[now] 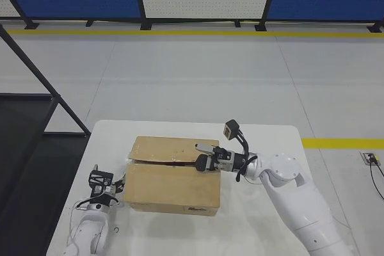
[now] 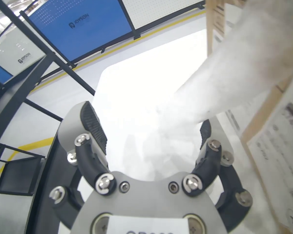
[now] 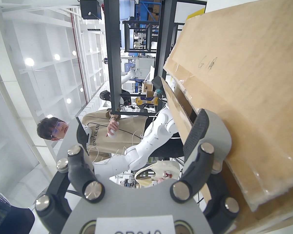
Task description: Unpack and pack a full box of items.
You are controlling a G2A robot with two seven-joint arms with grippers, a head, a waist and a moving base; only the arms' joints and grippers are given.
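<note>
Nearly closed, the box (image 1: 173, 182) hides its contents from view

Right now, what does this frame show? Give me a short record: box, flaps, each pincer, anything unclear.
box: cardboard box on the white table
flaps: top flaps nearly shut, with a dark slit between them
right pincer: open, over the box top, one finger against a flap's edge at the slit
left pincer: open, low beside the box's end wall
unclear: blurred white strip running down to the left pincer; cannot tell what it is
</note>
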